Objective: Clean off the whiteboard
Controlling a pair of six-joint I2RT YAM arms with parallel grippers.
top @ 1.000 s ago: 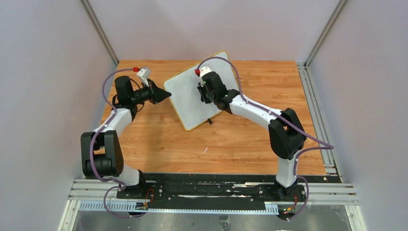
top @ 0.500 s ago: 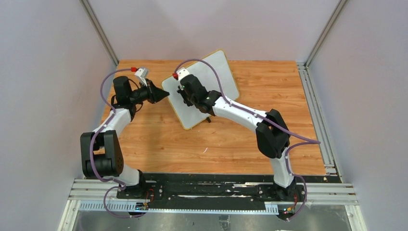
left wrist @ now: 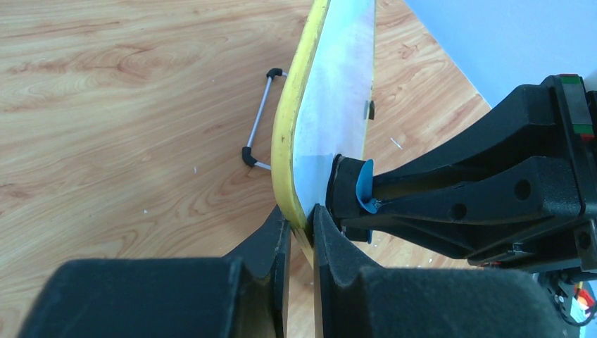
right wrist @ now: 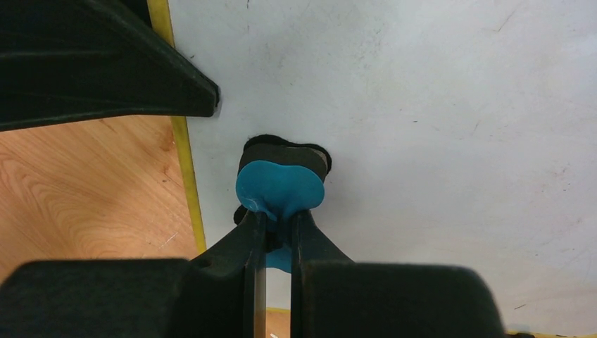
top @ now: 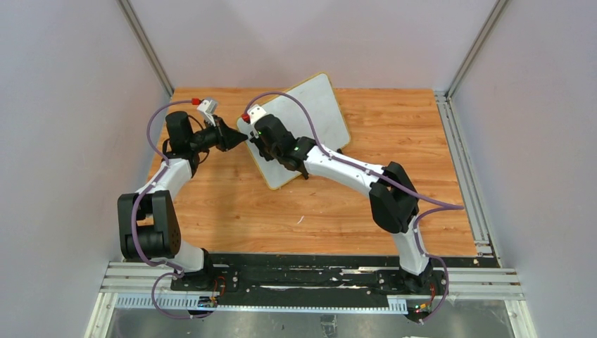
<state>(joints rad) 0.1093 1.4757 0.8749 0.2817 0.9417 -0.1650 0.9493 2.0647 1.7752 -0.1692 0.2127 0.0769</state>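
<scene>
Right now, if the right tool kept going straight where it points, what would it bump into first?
The whiteboard. The right tool holds a blue eraser whose black pad seems pressed on the white surface, so nothing looks to be in between, though depth is hard to judge.

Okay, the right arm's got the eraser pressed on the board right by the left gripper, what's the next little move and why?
Probably slide the eraser across the whiteboard, away from the left gripper. The right gripper holds it pressed near the framed edge, close beside the left gripper clamping that edge, so little room remains that way, and faint grey smudges show elsewhere.
</scene>
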